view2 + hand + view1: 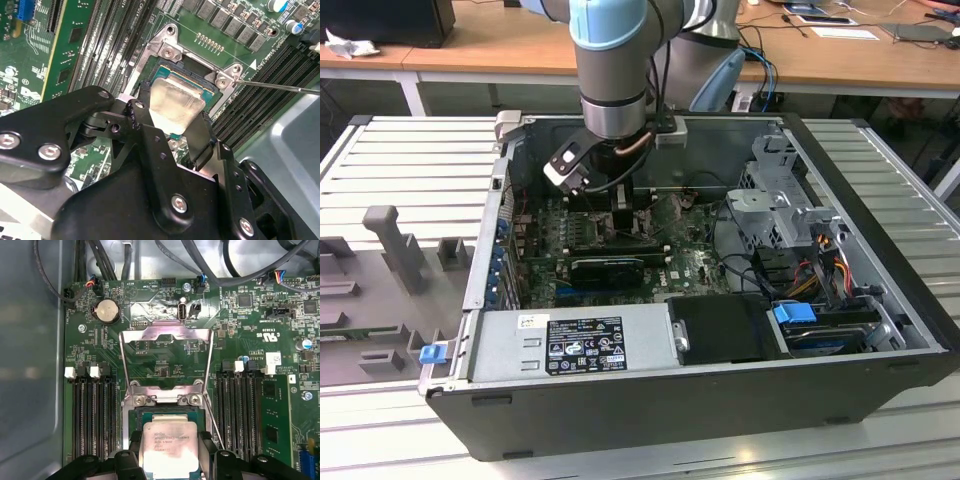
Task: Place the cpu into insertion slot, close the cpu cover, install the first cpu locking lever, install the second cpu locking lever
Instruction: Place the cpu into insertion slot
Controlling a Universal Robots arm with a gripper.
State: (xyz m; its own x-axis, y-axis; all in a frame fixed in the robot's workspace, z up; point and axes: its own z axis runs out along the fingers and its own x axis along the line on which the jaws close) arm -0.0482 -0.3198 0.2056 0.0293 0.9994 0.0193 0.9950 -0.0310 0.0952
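Cpu (168, 447): pale square plate gripped at two opposite edges, directly over the insertion slot (165, 414). In the second wrist view it looks slightly tilted against the slot, so I judge it not settled flat.
Gripper (168, 439): closed on the cpu, with a black finger (206, 442) at each side edge, low over the slot.
Cpu cover (167, 334): silver frame swung up and back from the slot's far edge, with green board showing through its window. It is not closed.
Locking lever (214, 422): thin wire running along one side of the slot, standing free and unlatched. I cannot make out a second lever.
Memory slots (95, 415): long black rows flanking the slot on both sides.
Motherboard (260, 340): green board carrying the slot.
Case (670, 400): open tower lying on the slatted table (410, 150), with the arm (610, 60) reaching down to the slot inside.
Progress: the first step is under way, judged unfinished. The cover and both levers remain.
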